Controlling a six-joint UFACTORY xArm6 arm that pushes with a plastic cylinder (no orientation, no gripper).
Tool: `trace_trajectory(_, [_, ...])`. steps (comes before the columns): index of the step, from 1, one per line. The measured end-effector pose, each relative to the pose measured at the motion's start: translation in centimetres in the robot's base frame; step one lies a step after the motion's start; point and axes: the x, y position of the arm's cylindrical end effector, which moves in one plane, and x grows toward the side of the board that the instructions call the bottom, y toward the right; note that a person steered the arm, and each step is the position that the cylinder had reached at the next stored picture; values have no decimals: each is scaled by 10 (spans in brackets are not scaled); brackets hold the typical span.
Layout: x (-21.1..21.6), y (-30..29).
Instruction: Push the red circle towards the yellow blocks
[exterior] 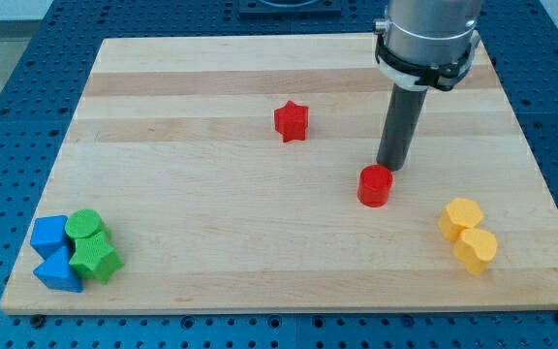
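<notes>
The red circle [375, 185] lies on the wooden board right of centre. My tip [388, 169] sits just above and slightly right of it in the view, touching or nearly touching its upper edge. Two yellow blocks lie to the lower right: a yellow hexagon-like block [460, 217] and a yellow heart-like block [477, 250] just below it, touching each other. The red circle is about a block's width or more to the left of the yellow pair.
A red star [291, 120] lies near the board's middle top. At the lower left is a cluster: two blue blocks [49, 236] [58, 272], a green circle [85, 224] and a green star [96, 259]. The board [211, 194] lies on a blue perforated table.
</notes>
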Motion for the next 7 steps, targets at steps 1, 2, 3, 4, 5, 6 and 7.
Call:
trace_trajectory(1, [-15,-7])
trace_trajectory(2, [-18,-39])
trace_trajectory(3, [-7,-76])
trace_trajectory(4, [7,-103])
trace_trajectory(5, [20,-102])
trace_trajectory(6, [22,-78])
trace_trajectory(7, [0,-80])
